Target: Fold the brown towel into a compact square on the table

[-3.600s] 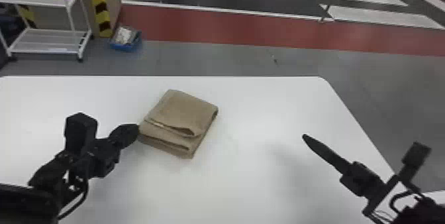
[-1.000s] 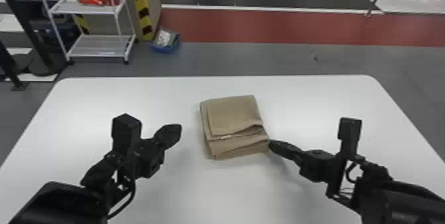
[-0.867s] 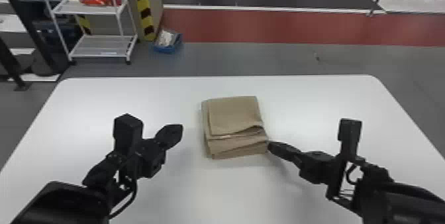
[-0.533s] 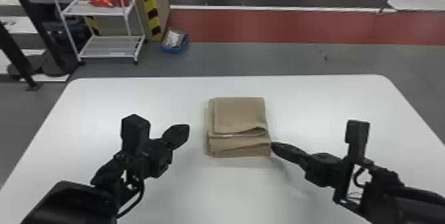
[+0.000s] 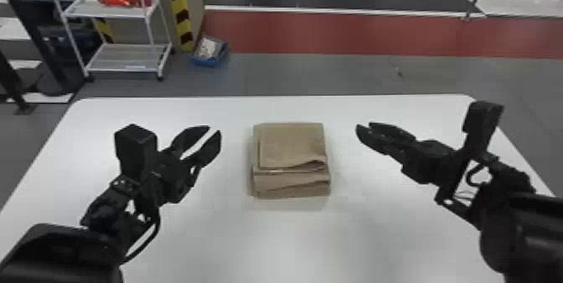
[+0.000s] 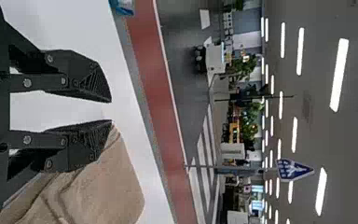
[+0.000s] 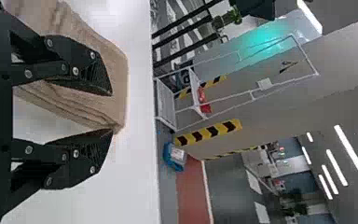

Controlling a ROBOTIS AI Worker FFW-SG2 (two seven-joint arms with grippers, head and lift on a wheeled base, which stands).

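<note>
Towel (image 5: 291,146), squarish, lies between left fingers (image 5: 209,148), slightly parted, and right fingers (image 5: 373,139), wider open, apparently nearer; both empty.

A rack (image 5: 125,58) (2 shelves (image 5: 94,9)) stands near a blue bin (image 5: 206,62).

The table (image 5: 285,240) is looked down on from above and behind in the head view, faced forward at middle range. In the 2 wrist views, turned sideways, the left gripper (image 5: 213,130) and right gripper (image 5: 365,126) are seen very near from behind. The left is aimed across the table at the room, the right towards the white rack (image 5: 125,58). The brown towel (image 5: 293,144) and red strip (image 5: 335,35) are shared by all 3, the rack by the head and right wrist views.
</note>
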